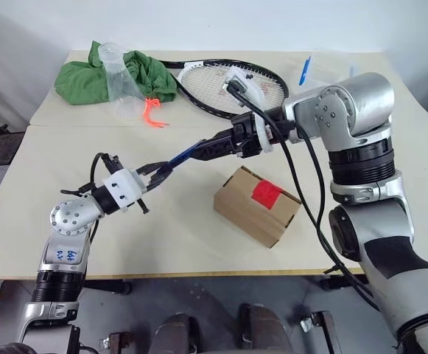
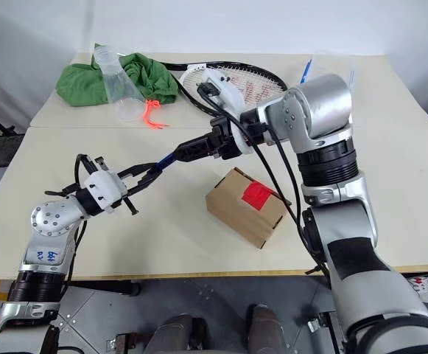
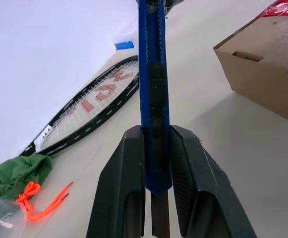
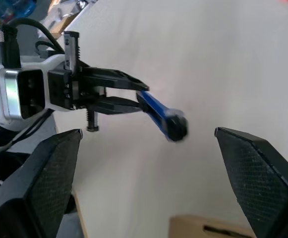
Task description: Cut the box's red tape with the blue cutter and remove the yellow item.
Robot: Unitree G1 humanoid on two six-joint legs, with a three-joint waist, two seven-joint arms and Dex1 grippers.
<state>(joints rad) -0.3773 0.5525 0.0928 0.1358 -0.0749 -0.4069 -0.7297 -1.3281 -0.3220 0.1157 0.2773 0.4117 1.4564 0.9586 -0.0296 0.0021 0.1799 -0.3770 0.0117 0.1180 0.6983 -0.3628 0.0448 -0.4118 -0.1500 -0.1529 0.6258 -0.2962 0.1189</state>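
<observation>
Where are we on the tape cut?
Done: the blue cutter is off the table, clamped in the left claw. In hand: the right claw stands open around the cutter's far end, looking like a handover or regrip. Left: the red tape looks uncut, the box is closed on the table, and the yellow item isn't out yet.

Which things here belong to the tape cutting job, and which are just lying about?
For the job:
- blue cutter, held in the left claw
- box
- red tape
- right claw, open near the cutter

Lying about:
- tennis racket
- green cloth
- orange cord
- clear plastic cup
</observation>
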